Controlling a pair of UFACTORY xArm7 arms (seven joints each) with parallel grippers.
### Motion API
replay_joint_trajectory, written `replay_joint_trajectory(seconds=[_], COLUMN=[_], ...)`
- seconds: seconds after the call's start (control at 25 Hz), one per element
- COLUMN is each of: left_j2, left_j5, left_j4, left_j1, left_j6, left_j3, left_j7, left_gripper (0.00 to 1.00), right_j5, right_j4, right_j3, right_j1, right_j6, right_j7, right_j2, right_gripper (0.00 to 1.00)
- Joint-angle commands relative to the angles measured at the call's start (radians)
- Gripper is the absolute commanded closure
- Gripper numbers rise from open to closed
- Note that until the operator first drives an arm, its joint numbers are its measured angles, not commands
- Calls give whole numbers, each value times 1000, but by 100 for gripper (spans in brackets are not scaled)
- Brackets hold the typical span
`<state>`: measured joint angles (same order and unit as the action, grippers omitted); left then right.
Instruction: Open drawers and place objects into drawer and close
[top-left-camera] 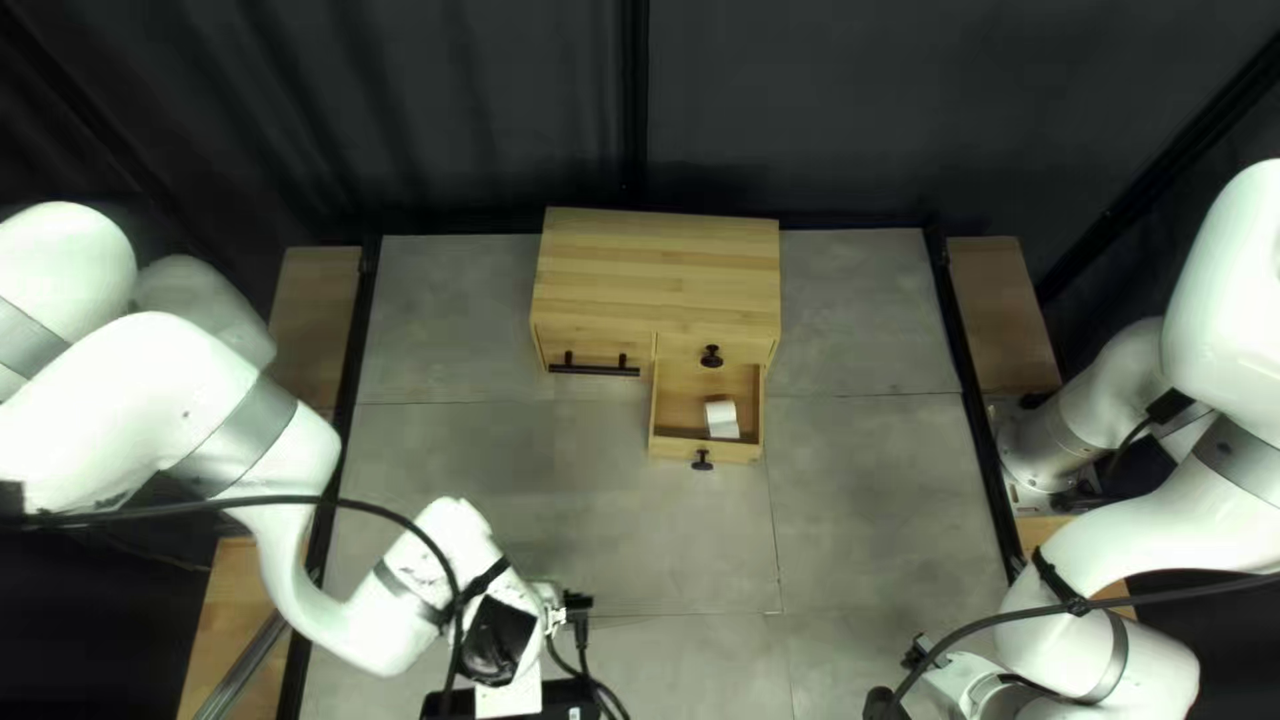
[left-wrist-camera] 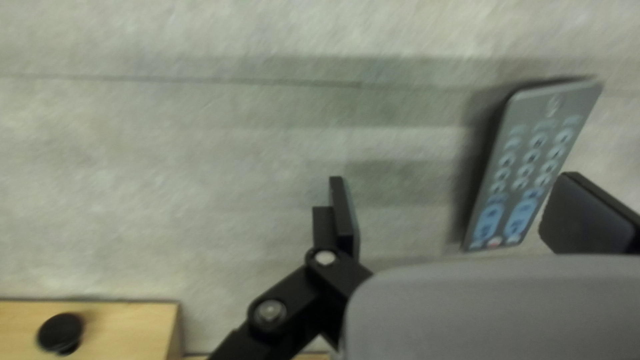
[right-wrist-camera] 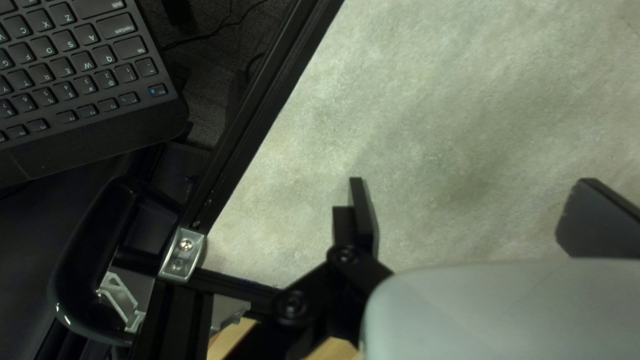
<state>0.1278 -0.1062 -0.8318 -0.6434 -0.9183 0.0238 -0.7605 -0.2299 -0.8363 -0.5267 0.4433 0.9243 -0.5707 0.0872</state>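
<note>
Remote (left-wrist-camera: 531, 160) likely light, stiff and somewhat slippery; grip advised mid-length, across the long edges. Left gripper (left-wrist-camera: 453, 177) and right gripper (right-wrist-camera: 471, 179) both spread, holding nothing.

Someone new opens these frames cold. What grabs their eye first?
Probably the pale wooden cabinet at the table's far side, its lower right drawer pulled out with a small white object inside. Next, the slim grey remote control with pale and blue buttons, lying ahead of the open left gripper. Then the black keyboard, beyond the black metal rail in the right wrist view.
</note>
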Motion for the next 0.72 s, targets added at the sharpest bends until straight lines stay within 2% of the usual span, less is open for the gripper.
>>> replay_joint_trajectory(seconds=[0.04, 0.32, 0.72], left_j2=[-18, -57, -45], left_j5=[30, 73, 81], left_j4=[47, 131, 189], left_j1=[-1, -8, -26], left_j6=[32, 93, 184], left_j3=[-3, -10, -27], left_j7=[24, 74, 102], left_gripper=[0, 0, 0], right_j5=[0, 0, 0], right_j4=[0, 0, 0], right_j3=[0, 0, 0], right_j1=[0, 0, 0], right_j6=[0, 0, 0], right_j7=[0, 0, 0], right_j2=[0, 0, 0], right_gripper=[0, 0, 0])
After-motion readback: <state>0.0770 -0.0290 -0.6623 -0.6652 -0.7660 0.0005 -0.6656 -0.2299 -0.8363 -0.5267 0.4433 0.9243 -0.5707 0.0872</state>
